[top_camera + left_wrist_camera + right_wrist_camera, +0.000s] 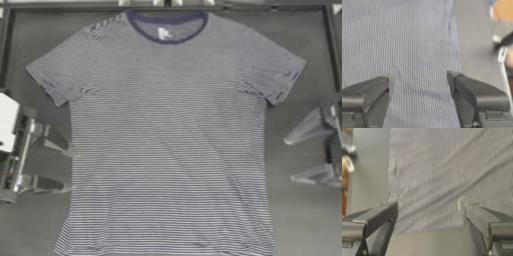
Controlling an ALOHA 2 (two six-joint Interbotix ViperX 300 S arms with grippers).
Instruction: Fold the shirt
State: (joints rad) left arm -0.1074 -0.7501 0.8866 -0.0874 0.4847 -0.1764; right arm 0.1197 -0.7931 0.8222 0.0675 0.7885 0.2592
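Note:
The striped shirt (pixel 167 140) lies flat and spread out on the dark table, front up, with its navy collar (pixel 167 36) and white label (pixel 163 33) at the far end and both sleeves out. My left gripper (pixel 69 170) is open at the shirt's left side edge, its jaws reaching just over the fabric (pixel 402 37). My right gripper (pixel 290 160) is open too, a little off the right side edge. The right wrist view shows the shirt (pixel 442 165) ahead of the jaws, its edge between them. Neither gripper holds anything.
Bare table (pixel 304 210) shows in narrow strips on both sides of the shirt. The table's frame (pixel 267 7) runs along the far edge. The shirt's hem reaches the near edge of the top view. An orange object (pixel 504 10) lies beyond the table.

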